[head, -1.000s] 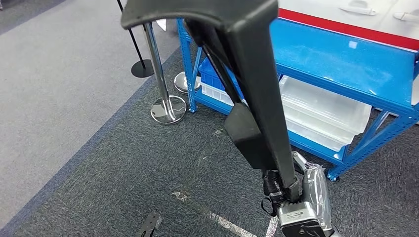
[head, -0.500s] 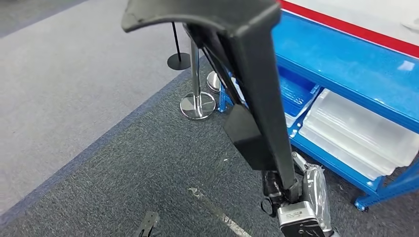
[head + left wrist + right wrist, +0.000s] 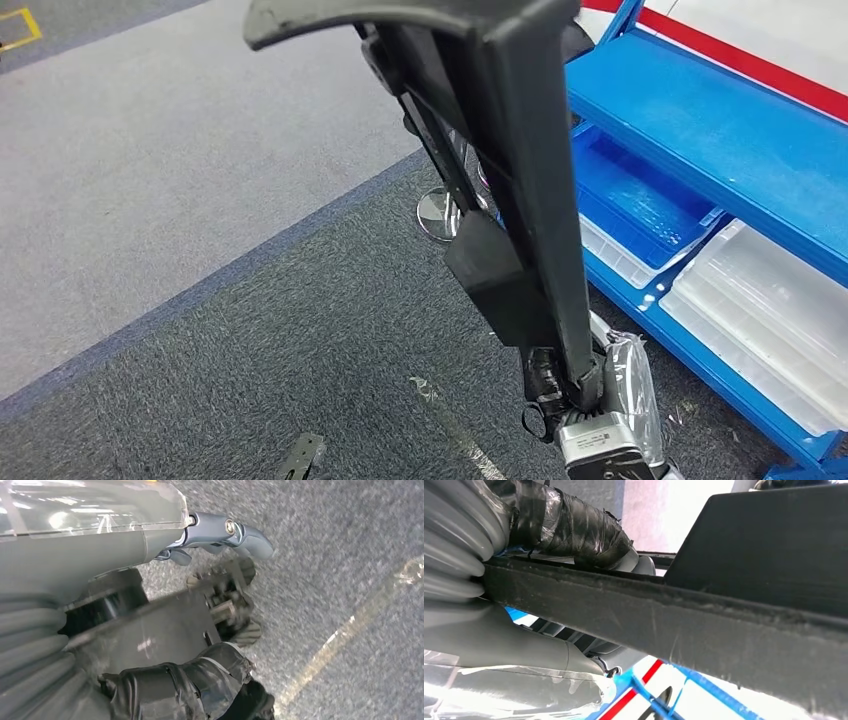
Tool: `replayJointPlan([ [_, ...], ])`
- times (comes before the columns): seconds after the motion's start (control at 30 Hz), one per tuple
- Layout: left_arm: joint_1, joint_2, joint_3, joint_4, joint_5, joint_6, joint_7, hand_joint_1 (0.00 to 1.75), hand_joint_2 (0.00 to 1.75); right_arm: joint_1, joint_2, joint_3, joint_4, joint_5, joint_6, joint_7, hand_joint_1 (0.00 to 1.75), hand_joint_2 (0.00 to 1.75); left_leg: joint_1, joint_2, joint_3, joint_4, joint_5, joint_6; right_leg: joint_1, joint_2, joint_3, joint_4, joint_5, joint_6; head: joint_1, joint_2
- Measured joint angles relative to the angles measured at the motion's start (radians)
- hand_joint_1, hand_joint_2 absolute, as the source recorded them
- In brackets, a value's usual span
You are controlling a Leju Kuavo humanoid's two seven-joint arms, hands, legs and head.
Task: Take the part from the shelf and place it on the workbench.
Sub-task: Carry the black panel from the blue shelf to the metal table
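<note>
A long black part [image 3: 520, 180] stands upright in front of me in the head view, with a flat black block partway down it. My right hand [image 3: 590, 410] grips its lower end near the bottom of the picture. The right wrist view shows the part [image 3: 724, 630] as a dark bar running across, with taped fingers [image 3: 569, 525] wrapped over it. My left hand [image 3: 150, 630] hangs above the grey carpet, its thumb [image 3: 235, 532] and taped fingers [image 3: 200, 685] apart with nothing between them.
A blue metal rack [image 3: 720, 120] stands at the right, with a blue top. Its lower level holds a blue bin [image 3: 630, 200] and clear plastic bins [image 3: 770, 310]. A chrome post base [image 3: 438, 215] sits by the rack's corner. Grey carpet spreads to the left.
The whole view has swung: the rack and post base slid to the right of the picture. The part and my right hand keep the same place in the picture.
</note>
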Motion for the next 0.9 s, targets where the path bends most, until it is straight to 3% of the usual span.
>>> replayJointPlan([
  [0.07,0.003,0.002,0.0,0.0,0.0,0.0,0.0,0.0,1.75,-0.002,0.0,0.002,0.0,-0.001,0.0,-0.001,1.75,1.75,0.001,-0.024,0.011,-0.015,0.004,0.014,-0.004,-0.001,0.01,0.0,-0.009,0.013,0.001,0.0],
  [0.13,0.003,0.004,0.0,0.0,-0.002,-0.001,0.001,0.0,1.75,-0.004,0.0,0.002,0.0,-0.003,-0.001,-0.001,1.75,1.75,0.006,-0.047,0.026,-0.031,0.01,0.03,-0.006,0.046,-0.008,0.054,-0.045,0.016,0.005,0.0],
  [0.2,-0.001,0.004,0.0,0.0,-0.005,-0.006,0.002,0.0,1.75,-0.003,0.0,0.003,0.0,-0.005,-0.002,-0.003,1.75,1.75,0.006,-0.071,0.029,-0.033,0.011,0.041,-0.005,0.095,-0.07,0.178,-0.101,0.011,0.012,0.0],
  [0.23,-0.002,0.003,0.0,0.0,-0.005,-0.01,0.003,0.0,1.75,-0.002,0.0,0.003,0.0,-0.008,-0.002,-0.004,1.75,1.75,0.005,-0.085,0.029,-0.031,0.01,0.043,-0.003,0.105,-0.103,0.235,-0.117,0.01,0.014,0.0],
  [0.27,-0.001,0.002,0.0,0.0,-0.006,-0.013,0.004,0.0,1.75,-0.001,0.0,0.004,0.001,-0.013,-0.003,-0.007,1.75,1.75,0.005,-0.101,0.029,-0.028,0.009,0.043,-0.003,0.109,-0.122,0.26,-0.113,0.009,0.015,0.0],
  [0.3,0.0,0.002,0.0,0.0,-0.006,-0.015,0.004,0.0,1.75,-0.001,0.0,0.004,0.001,-0.02,-0.005,-0.012,1.75,1.75,0.005,-0.117,0.029,-0.024,0.007,0.043,-0.003,0.112,-0.124,0.248,-0.09,0.009,0.015,0.0],
  [0.33,0.001,0.002,0.0,0.0,-0.006,-0.016,0.004,0.0,1.75,-0.001,0.0,0.004,0.001,-0.03,-0.008,-0.02,1.75,1.75,0.006,-0.133,0.028,-0.018,0.003,0.041,-0.004,0.118,-0.108,0.2,-0.052,0.009,0.015,0.0],
  [0.4,0.001,0.002,0.0,0.0,-0.005,-0.017,0.004,0.0,1.75,-0.001,0.0,0.004,0.002,-0.058,-0.017,-0.045,1.75,1.75,0.008,-0.163,0.022,0.002,-0.006,0.032,-0.011,0.161,-0.064,0.081,0.005,0.011,0.015,0.0],
  [0.47,0.0,0.002,0.0,0.0,-0.004,-0.016,0.003,0.0,1.75,0.0,0.001,0.004,0.0,-0.1,-0.03,-0.078,1.75,1.75,0.009,-0.187,0.005,0.015,-0.011,0.021,-0.014,0.191,-0.045,0.031,0.013,0.012,0.016,0.0],
  [0.53,0.003,0.004,0.0,0.0,-0.004,-0.016,0.003,0.0,1.75,-0.001,0.002,0.004,-0.001,-0.147,-0.047,-0.113,1.75,1.75,0.011,-0.204,-0.008,0.015,-0.007,0.01,-0.012,0.174,-0.043,0.026,0.014,0.004,0.016,0.0],
  [0.6,0.007,0.005,-0.001,0.0,-0.003,-0.016,0.003,0.0,1.75,0.0,0.004,0.004,-0.004,-0.183,-0.062,-0.144,1.75,1.75,0.009,-0.162,-0.021,0.038,-0.02,-0.001,-0.013,0.15,-0.036,0.015,0.019,-0.008,0.011,0.0],
  [0.67,0.005,0.004,-0.001,0.0,-0.003,-0.016,0.004,0.0,1.75,0.001,0.008,0.004,-0.009,-0.211,-0.07,-0.17,1.75,1.75,0.009,-0.096,-0.067,0.132,-0.069,-0.011,-0.012,0.12,-0.029,0.008,0.019,-0.015,0.003,0.0],
  [0.73,0.002,0.003,-0.001,0.0,-0.002,-0.016,0.004,0.0,1.75,0.004,0.009,0.004,-0.012,-0.234,-0.074,-0.189,1.75,1.75,0.016,-0.075,-0.128,0.245,-0.109,-0.019,-0.008,0.088,-0.024,0.007,0.015,-0.019,0.001,0.0],
  [0.77,0.003,0.002,-0.002,0.0,-0.002,-0.016,0.004,0.0,1.75,0.005,0.01,0.004,-0.013,-0.243,-0.075,-0.196,1.75,1.75,0.019,-0.072,-0.142,0.267,-0.107,-0.021,-0.008,0.074,-0.022,0.007,0.012,-0.019,0.0,0.0],
  [0.8,0.005,0.002,-0.002,0.0,-0.002,-0.016,0.004,0.0,1.75,0.006,0.01,0.004,-0.014,-0.252,-0.075,-0.202,1.75,1.75,0.021,-0.068,-0.135,0.25,-0.086,-0.022,-0.007,0.06,-0.019,0.007,0.009,-0.019,0.001,0.0],
  [0.83,0.006,0.002,-0.002,0.0,-0.003,-0.016,0.005,0.0,1.75,0.007,0.01,0.004,-0.015,-0.259,-0.076,-0.208,1.75,1.75,0.022,-0.059,-0.109,0.198,-0.053,-0.02,-0.007,0.047,-0.014,0.007,0.005,-0.017,0.0,0.0],
  [0.9,0.005,0.002,-0.002,0.0,-0.003,-0.016,0.005,0.0,1.75,0.007,0.011,0.004,-0.017,-0.267,-0.076,-0.217,1.75,1.75,0.013,-0.009,-0.043,0.066,-0.001,-0.011,-0.004,0.025,-0.004,0.006,-0.003,-0.011,0.001,0.0],
])
